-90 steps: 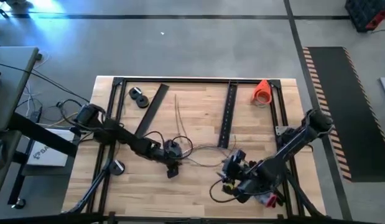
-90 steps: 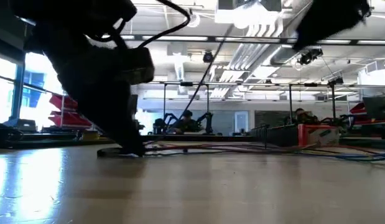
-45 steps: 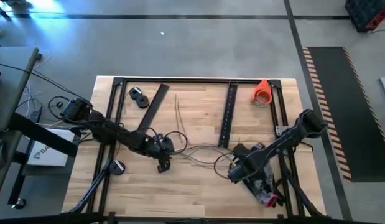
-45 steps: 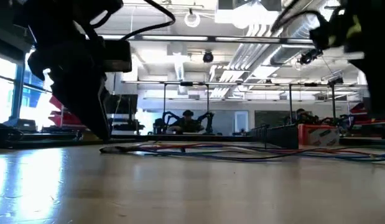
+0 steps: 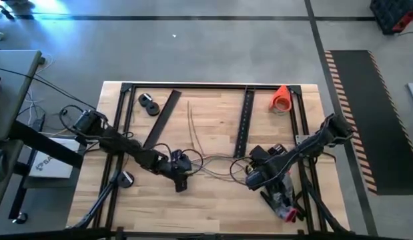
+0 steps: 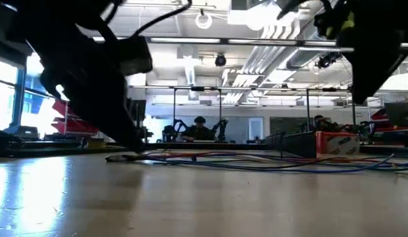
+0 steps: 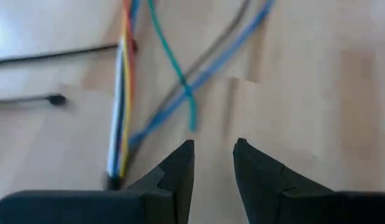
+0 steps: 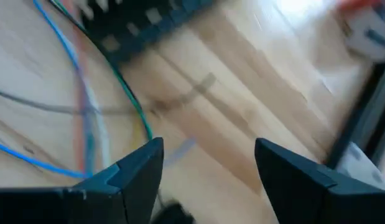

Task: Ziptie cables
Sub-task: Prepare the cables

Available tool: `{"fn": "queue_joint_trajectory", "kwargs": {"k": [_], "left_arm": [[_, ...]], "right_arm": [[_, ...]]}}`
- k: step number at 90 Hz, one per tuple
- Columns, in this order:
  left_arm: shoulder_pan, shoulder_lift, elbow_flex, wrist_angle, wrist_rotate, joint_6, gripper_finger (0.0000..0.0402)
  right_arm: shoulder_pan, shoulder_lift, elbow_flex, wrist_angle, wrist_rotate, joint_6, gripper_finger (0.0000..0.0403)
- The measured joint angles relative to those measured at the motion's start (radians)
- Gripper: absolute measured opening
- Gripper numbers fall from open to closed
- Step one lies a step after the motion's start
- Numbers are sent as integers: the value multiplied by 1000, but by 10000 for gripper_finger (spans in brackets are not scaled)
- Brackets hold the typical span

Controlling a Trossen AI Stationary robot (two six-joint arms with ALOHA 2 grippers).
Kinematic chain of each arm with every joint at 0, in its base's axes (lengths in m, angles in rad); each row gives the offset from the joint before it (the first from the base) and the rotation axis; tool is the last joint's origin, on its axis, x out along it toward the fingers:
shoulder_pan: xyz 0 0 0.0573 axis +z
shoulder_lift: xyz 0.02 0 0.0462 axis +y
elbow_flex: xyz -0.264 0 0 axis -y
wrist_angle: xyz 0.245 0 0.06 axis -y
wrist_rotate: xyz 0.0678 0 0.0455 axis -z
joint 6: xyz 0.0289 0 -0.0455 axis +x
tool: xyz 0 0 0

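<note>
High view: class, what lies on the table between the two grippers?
Between the left gripper and right gripper lie the thin cables on bare wood, seen in the high view.

No text, label, brand, number or sign can be read in any view. The white box [image 5: 49, 163] beside the table's [image 5: 213, 207] left edge bears dark print, too small to make out. The red object on the table, seen in the low view, shows no legible marking.

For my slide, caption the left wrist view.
Left gripper, open and empty, over coloured cables on the table.
</note>
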Motion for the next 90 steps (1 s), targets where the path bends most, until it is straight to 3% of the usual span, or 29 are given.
{"fn": "queue_joint_trajectory", "kwargs": {"k": [27,42,58,76,90], "left_arm": [[39,96,6,68,-10,15,87],[36,104,6,46,-28,14,19],[5,36,1,-42,-53,-70,3],[-19,-26,0,-249,-101,-132,0],[-32,-29,2,-287,-111,-135,0]], "right_arm": [[0,0,0,76,36,-47,238],[0,0,0,102,42,-48,238],[7,0,0,117,48,-48,238],[16,0,0,138,71,-48,238],[25,0,0,158,89,-48,238]]}}
